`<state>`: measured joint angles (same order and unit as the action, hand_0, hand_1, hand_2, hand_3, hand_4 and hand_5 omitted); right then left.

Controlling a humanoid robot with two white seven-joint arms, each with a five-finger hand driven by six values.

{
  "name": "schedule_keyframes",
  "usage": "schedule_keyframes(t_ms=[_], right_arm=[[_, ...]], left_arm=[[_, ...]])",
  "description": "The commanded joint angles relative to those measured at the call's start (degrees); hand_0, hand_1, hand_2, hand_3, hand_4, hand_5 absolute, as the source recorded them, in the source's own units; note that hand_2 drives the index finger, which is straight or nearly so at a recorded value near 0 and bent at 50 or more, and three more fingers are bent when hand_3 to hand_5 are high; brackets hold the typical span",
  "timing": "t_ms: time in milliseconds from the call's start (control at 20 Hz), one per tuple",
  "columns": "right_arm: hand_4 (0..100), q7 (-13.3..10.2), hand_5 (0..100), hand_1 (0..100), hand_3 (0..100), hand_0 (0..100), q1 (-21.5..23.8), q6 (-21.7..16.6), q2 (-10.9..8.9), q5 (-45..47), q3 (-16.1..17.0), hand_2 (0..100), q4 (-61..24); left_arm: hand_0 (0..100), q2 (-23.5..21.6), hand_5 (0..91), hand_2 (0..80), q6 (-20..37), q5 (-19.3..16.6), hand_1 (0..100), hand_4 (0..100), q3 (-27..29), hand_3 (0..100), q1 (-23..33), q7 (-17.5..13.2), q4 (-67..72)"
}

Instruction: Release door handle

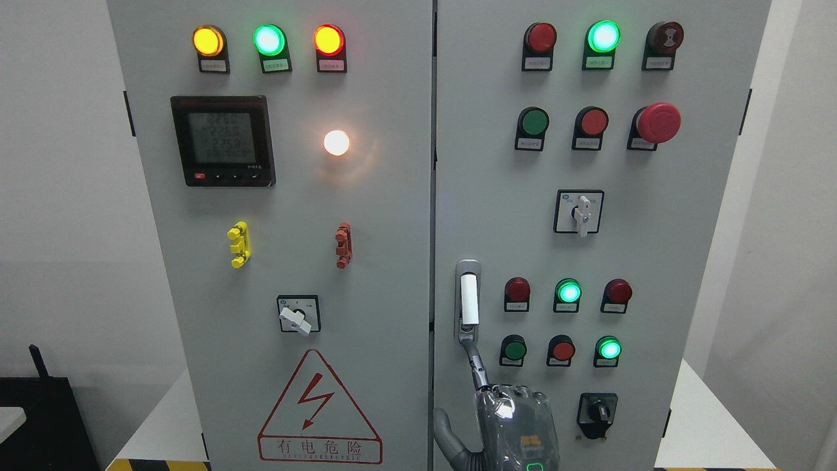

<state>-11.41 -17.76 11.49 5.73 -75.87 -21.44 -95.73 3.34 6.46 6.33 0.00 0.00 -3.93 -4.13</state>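
- Door handle (468, 299), white in a silver frame, is sitting at the left edge of the cabinet's right door (693, 248), just below mid-frame.
- One robot hand (507, 418) is rising from the bottom edge right of centre, its arm's side unclear; one finger (476, 363) is stretching up to touch the handle's lower end, its thumb is spreading left, and it is grasping nothing.
- Green indicator lamps (568, 291) are glowing beside the handle.
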Motion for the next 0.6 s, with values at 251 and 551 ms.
schedule_keyframes(t_ms=[251,551], right_arm=[[100,-3.2,100,35,100,40,1.2,-0.5,-0.11,0.1,0.0,6,-0.6],[88,-4.8,95,41,98,49,2.7,-1.0,-0.37,3.3,0.1,49,-0.7]], left_arm=[[12,0.0,0.0,0.0,-0.4,0.0,39,0,-0.7,0,-0.1,0.0,0.0],[12,0.0,0.0,0.0,-0.3,0.0,39,0,-0.7,0,-0.1,0.0,0.0]])
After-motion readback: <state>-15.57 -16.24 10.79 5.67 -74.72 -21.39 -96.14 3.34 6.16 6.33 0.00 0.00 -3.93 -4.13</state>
